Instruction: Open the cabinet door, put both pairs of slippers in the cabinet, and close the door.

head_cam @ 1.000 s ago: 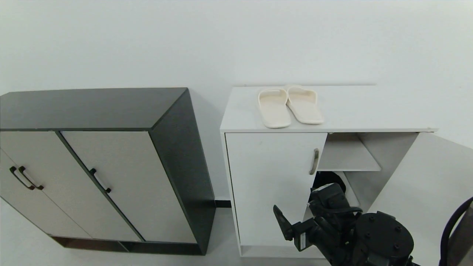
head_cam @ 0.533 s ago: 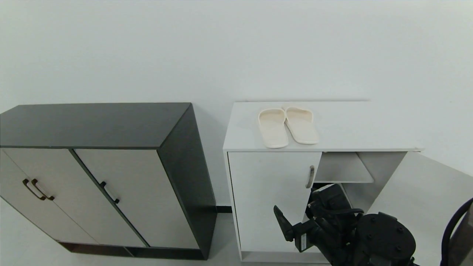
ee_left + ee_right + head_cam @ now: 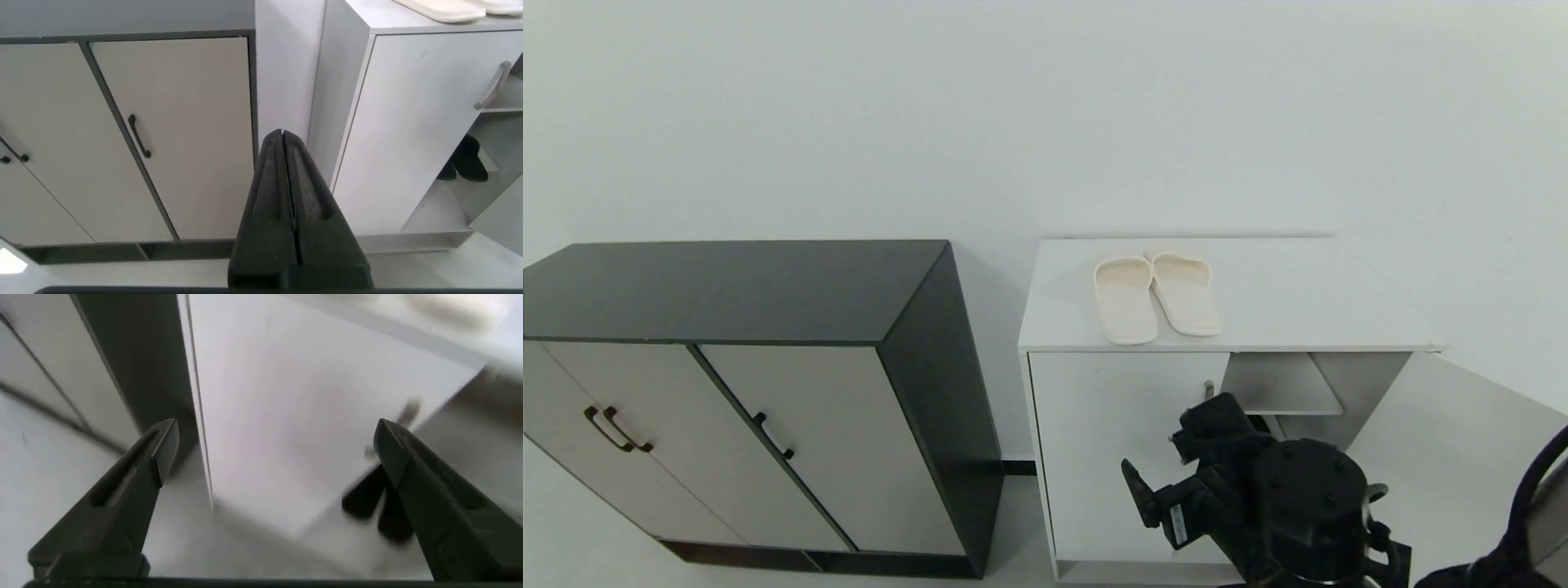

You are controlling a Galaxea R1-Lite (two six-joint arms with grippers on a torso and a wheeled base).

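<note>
Slippers (image 3: 1157, 296) atop cabinet (image 3: 1119, 457); second pair (image 3: 466, 159) inside, below shelf (image 3: 1278, 384); two-door cabinet (image 3: 735, 327) at left.

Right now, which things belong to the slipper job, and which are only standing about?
Job: white cabinet; cream slippers on its top; black slippers inside it.
Just standing about: dark cabinet beside it, doors shut.

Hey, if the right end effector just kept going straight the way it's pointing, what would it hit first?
The right end effector would most likely meet the white cabinet's closed door, framed squarely between its open jaws; depth is unclear.
</note>
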